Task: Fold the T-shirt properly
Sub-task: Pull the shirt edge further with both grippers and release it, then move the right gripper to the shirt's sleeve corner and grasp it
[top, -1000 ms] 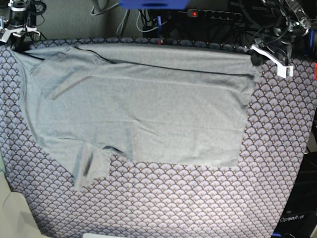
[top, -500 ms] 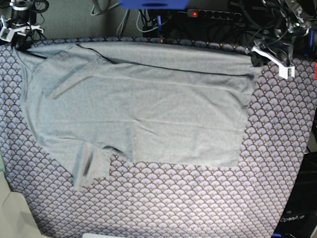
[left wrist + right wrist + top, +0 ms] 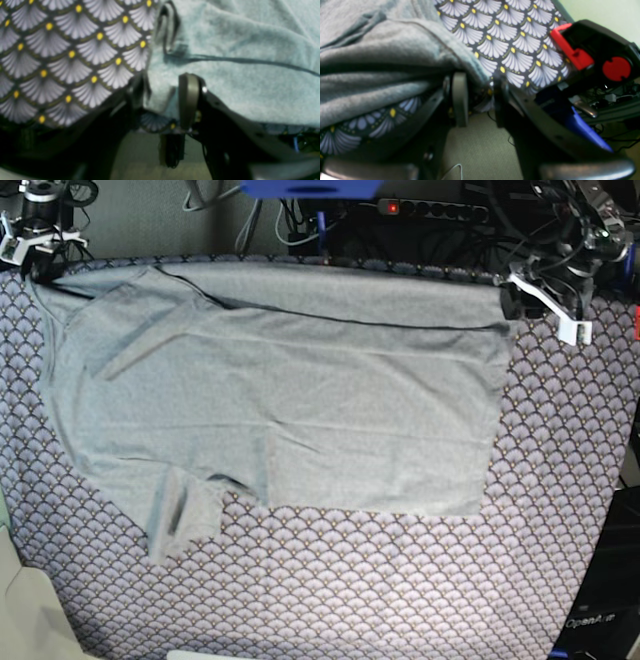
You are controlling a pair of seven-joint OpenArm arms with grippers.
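The light grey T-shirt [image 3: 300, 400] lies spread over the purple scallop-patterned table cloth [image 3: 350, 580], its far edge folded over along a dark seam line. One sleeve [image 3: 180, 515] points toward the front left. My left gripper [image 3: 510, 298] sits at the shirt's far right corner. In the left wrist view its jaws [image 3: 163, 82] stand open, with the shirt corner [image 3: 160, 92] lying loose between them. My right gripper [image 3: 40, 268] is at the far left corner. It is open too [image 3: 480, 80], and the shirt's edge [image 3: 395, 50] rests just beyond its fingers.
Cables and a power strip [image 3: 430, 210] crowd the space behind the table's far edge. A black and red device [image 3: 595, 57] sits beside the table near my right gripper. Both grippers hang at the table's back edge, over the floor [image 3: 475, 140].
Both grippers have opened and let go of the shirt's far corners. The shirt's far right corner has settled flat, and the left arm has drawn slightly back.
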